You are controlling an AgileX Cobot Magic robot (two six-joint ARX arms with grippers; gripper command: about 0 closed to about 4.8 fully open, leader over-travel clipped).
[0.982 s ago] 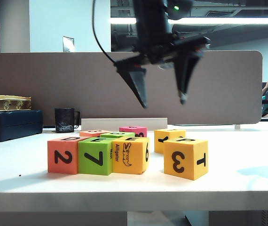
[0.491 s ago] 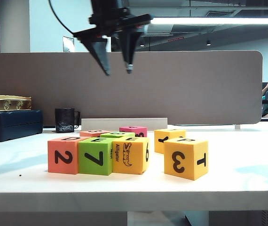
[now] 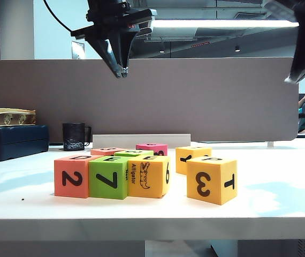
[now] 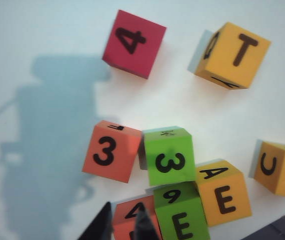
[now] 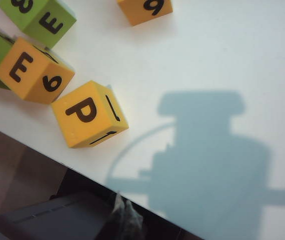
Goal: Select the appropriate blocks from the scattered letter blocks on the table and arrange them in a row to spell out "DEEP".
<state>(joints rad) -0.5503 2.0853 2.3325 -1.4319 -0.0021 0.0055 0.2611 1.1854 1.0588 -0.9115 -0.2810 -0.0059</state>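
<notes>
So the white surface (image 3: 281, 203) has everything on it. Biggest clump is my row at the front: red-orange block (image 3: 71, 176), lime-green block (image 3: 108, 178) and yellow alligator block (image 3: 148, 176), all touching side by side. From above, the green and yellow ones both read E on top, so D-E-E looks sorted, I reckon. The amber block (image 3: 211, 180) with P on top sits near the row's end but clearly apart and turned a bit, so that's the bit left: nudge it in and square it up. The pink block (image 3: 151, 148) and the amber Y block (image 3: 192, 157) sit behind, not needed.

My left gripper (image 3: 121, 68) hangs high above the row, jaws pinched nearly together, holding nothing. My right gripper (image 5: 125, 216) is up off the front edge near the P block, jaws looking closed and empty.
</notes>
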